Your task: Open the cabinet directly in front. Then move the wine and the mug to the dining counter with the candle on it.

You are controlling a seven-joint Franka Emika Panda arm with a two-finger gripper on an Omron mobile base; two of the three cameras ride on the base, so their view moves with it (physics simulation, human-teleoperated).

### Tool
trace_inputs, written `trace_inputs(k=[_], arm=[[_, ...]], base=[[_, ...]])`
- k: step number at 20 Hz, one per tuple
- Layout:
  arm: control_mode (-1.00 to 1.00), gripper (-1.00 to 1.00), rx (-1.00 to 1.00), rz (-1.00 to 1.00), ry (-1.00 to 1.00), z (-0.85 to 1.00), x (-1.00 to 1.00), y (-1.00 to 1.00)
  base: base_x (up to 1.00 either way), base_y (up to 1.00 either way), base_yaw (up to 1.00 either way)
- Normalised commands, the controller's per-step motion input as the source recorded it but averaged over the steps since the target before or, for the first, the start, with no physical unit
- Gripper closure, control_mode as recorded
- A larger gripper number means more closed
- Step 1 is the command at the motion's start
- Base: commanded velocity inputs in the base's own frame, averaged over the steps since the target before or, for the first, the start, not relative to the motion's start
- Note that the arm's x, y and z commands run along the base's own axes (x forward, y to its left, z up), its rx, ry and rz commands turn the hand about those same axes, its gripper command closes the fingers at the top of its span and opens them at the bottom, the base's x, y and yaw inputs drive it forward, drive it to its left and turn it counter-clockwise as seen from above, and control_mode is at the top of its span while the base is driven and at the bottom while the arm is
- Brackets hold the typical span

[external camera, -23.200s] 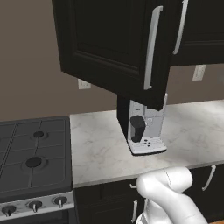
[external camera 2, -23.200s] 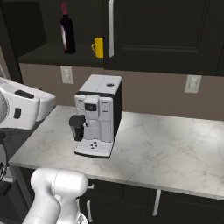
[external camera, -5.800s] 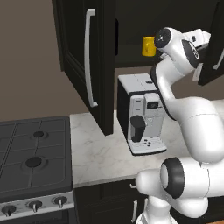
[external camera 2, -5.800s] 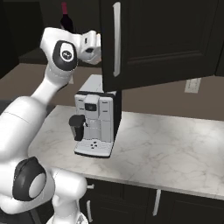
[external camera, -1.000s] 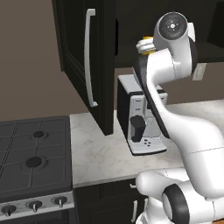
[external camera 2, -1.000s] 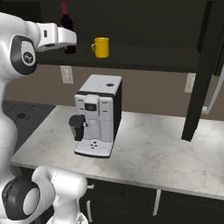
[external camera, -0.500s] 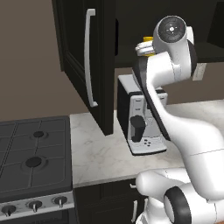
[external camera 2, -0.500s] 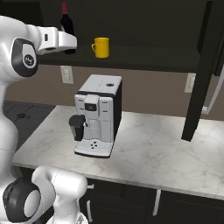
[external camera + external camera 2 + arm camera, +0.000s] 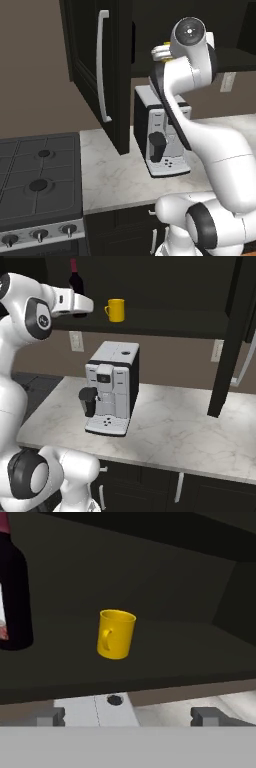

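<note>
Your mug stands upright on the open cabinet shelf, handle turned toward the hand camera, with the wine well to its left on the same shelf. The gripper hangs level before the shelf edge, short of the mug, fingers spread wide around nothing. The arm reaches up from the base above the coffee machine.

White arm raised high, wrist level, tool jaws spread wide, holding nothing
</note>
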Motion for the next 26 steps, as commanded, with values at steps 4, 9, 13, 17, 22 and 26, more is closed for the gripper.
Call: trace_inputs(k=[4,9,13,17,22,26], arm=[[-1.0,-1.0,0.01,-0.04,0.0,-0.06,0.47,0.0],[-1.0,-1.0,0.03,-0.01,0.0,-0.15,0.44,0.0],[-1.0,-1.0,0.09,0.0,0.0,-0.09,0.35,-0.01],[-1.0,-1.0,0.07,0.0,-0.01,-0.01,0.29,-0.06],[-1.0,-1.0,0.0,0.0,-0.03,0.0,0.26,-0.1],[-1.0,-1.0,0.0,0.0,-0.01,0.0,0.31,-0.08]], base=[[0.0,0.0,0.0],[0.0,0.0,0.0],[0.0,0.0,0.0],[0.0,0.0,0.0],[0.0,0.0,0.0],[0.0,0.0,0.0]])
